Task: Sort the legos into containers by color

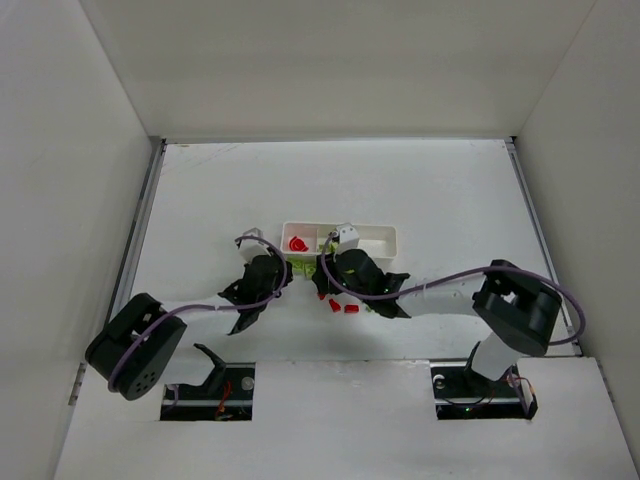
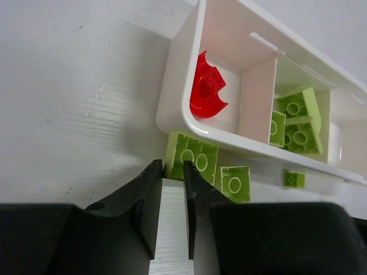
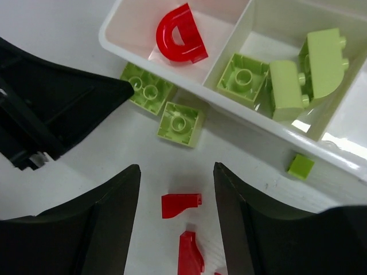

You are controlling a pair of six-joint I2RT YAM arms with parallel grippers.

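The white tray (image 1: 375, 236) lies mid-table. Its left container (image 2: 229, 51) holds a red arch lego (image 2: 205, 89), also visible in the right wrist view (image 3: 180, 34). The middle container holds pale yellow-green legos (image 2: 295, 117) (image 3: 287, 80). My left gripper (image 2: 171, 167) (image 1: 285, 268) is shut on the near corner of a pale yellow-green lego (image 2: 195, 156) lying against the tray's outer wall. A second pale lego (image 2: 235, 183) lies beside it. My right gripper (image 3: 175, 172) (image 1: 333, 296) is open, straddling a red lego (image 3: 180, 205) on the table without touching it.
Another red lego (image 3: 191, 252) lies just in front of the straddled one, and both show as red spots (image 1: 343, 307) in the top view. A small brighter green lego (image 3: 301, 166) (image 2: 293, 179) rests by the tray's near wall (image 3: 229, 106). The left gripper's fingers (image 3: 109, 94) are close on my right gripper's left.
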